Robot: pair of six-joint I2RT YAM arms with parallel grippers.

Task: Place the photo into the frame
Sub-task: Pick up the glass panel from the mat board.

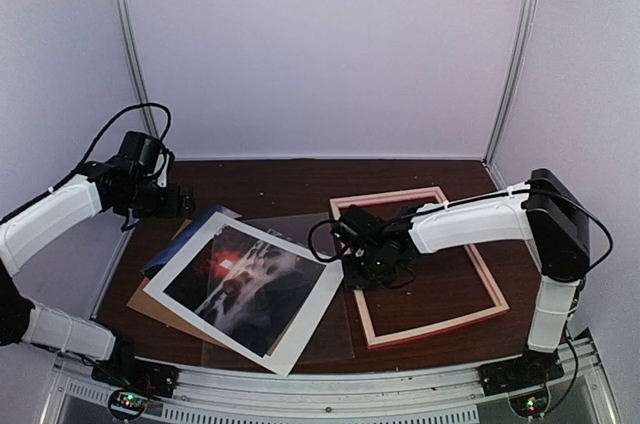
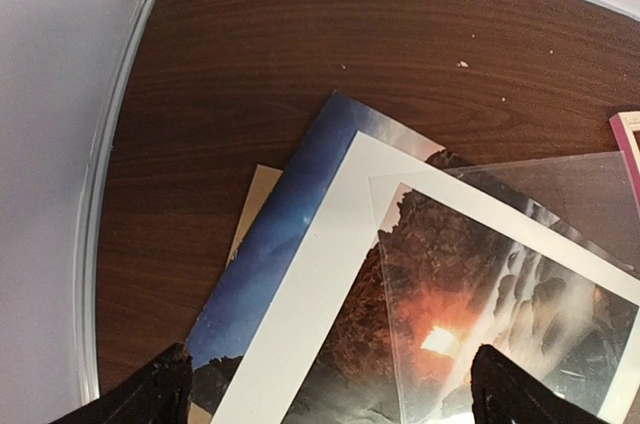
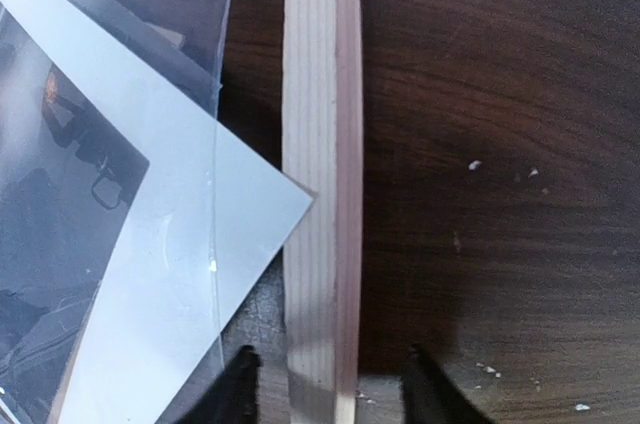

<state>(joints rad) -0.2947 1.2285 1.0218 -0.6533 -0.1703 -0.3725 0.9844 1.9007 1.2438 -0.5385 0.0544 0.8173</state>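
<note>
Right gripper (image 3: pixel 330 389) straddled the frame (image 3: pixel 318 144)'s left rail, jaws slack and clear of it — mat (image 3: pixel 190 244) corner lapped that rail; photo (image 1: pixel 238 282) lay left of the frame; left gripper (image 2: pixel 330 392) gaped wide.

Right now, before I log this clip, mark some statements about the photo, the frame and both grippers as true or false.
1. The frame lies flat, with bare table showing through it. True.
2. The photo sits inside the frame. False: it lies in the stack to the frame's left, under a white mat.
3. The right gripper straddles the frame's rail nearest the stack. True.
4. The left gripper is shut on the photo. False: it is open and holds nothing, above the stack.
5. A clear sheet lies over part of the stack. True.
</note>
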